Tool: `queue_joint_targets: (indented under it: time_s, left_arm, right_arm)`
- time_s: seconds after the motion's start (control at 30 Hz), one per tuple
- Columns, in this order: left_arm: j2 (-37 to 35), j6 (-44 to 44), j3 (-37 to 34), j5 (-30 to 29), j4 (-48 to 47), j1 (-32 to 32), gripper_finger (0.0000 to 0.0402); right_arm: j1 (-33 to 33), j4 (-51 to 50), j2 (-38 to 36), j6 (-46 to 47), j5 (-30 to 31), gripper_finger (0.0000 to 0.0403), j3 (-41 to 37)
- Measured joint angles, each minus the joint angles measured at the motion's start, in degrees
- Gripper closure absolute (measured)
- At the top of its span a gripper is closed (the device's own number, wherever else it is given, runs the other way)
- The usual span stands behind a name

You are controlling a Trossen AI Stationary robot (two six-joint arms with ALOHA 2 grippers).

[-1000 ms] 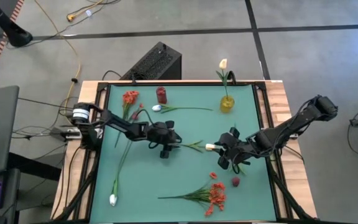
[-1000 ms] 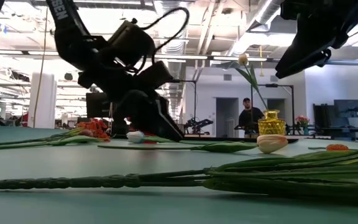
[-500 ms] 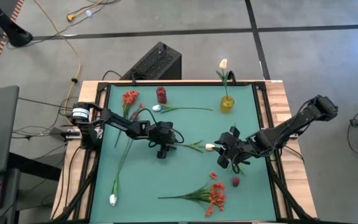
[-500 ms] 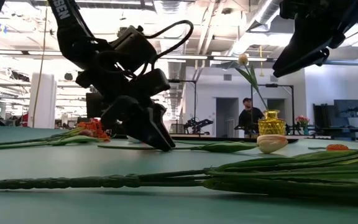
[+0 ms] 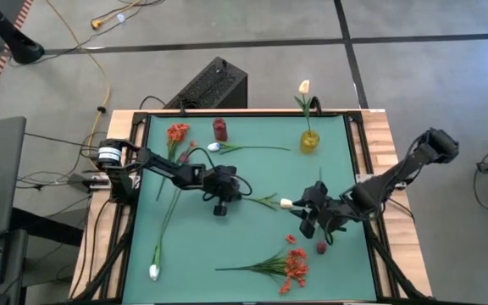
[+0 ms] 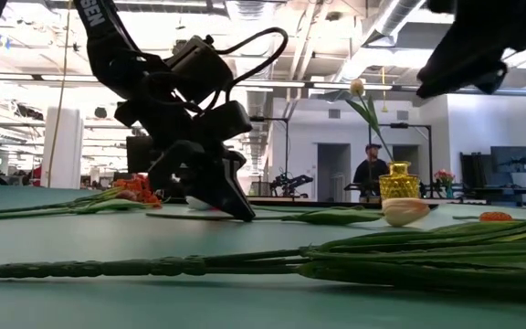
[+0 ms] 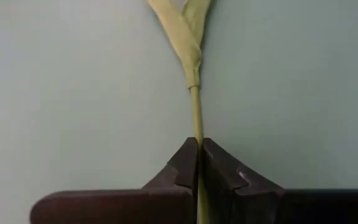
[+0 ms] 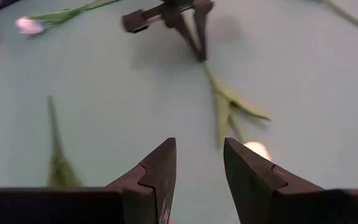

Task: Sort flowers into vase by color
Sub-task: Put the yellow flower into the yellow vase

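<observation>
We're early in the sort, by our read: only one flower is in a vase, the rest lie flat on the green table.

Going L to R in the high view. Near the left edge a long-stemmed white bud lies toward the front. At the far end sit a red-orange bloom, a dark red vase w/ nothing visible in it, and another white bud w/ its stem running right.

Mid-table, the left gripper is down on the mat w/ its jaws pinched tight on the thin green stem of a white tulip. Left wrist view shows the stem clamped dead centre, leaves forking just beyond. The bud itself lies to the right, touching the mat, so the flower isn't lifted yet.

Next, the yellow vase at the far side holds one white flower upright. That's the only bit done as far as we see.

The right gripper hovers near the tulip's bud end, fingers apart, holding nothing. In front of it lie a red-orange spray w/ bushy green stems and a dark red bud.

Left to do, we reckon: whites to the yellow vase, reds to the red one, i.e. most of the job.
</observation>
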Motion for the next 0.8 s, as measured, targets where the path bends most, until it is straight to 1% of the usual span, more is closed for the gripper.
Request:
queue_joint_targets:
  time_s: [0.1, 0.2, 0.33, 0.43, 0.5, 0.6, 0.7, 0.8]
  left_arm:
    - [0.02, 0.06, 0.31, -0.96, 1.54, 0.07, 0.0401]
    - [-0.28, 0.20, 0.29, -0.38, 5.47, 0.46, 0.0401]
    - [-0.31, -1.65, -0.14, 7.20, 12.14, 2.63, 0.0401]
    - [-0.33, -6.10, -1.54, 11.72, 19.91, 4.90, 0.0401]
    - [-0.33, -10.31, -2.19, 13.32, 24.85, 6.18, 0.0401]
    - [-0.37, -14.25, -2.20, 13.28, 29.45, 7.18, 0.0401]
    - [-0.37, -17.02, -2.22, 12.72, 35.32, 7.30, 0.0401]
    - [-0.37, -19.51, -2.20, 13.06, 42.23, 7.28, 0.0401]
  right_arm:
    - [2.97, 3.89, 0.97, -0.33, 1.94, 0.0243, 0.00]
    - [5.75, 9.33, 3.57, -3.22, 2.47, 0.0243, 0.02]
    - [8.50, 14.16, 8.32, -5.94, 2.39, 0.0243, 0.07]
    - [9.39, 15.48, 11.51, -5.97, 2.30, 0.0243, 0.06]
    - [9.35, 17.15, 13.35, -5.93, 2.27, 0.0243, 0.04]
    - [9.10, 18.92, 15.04, -5.93, 2.09, 0.0243, 0.00]
    - [8.44, 18.69, 15.08, -5.93, 2.68, 0.0243, 0.00]
    - [7.65, 17.76, 14.45, -6.39, 5.32, 0.0243, 0.00]
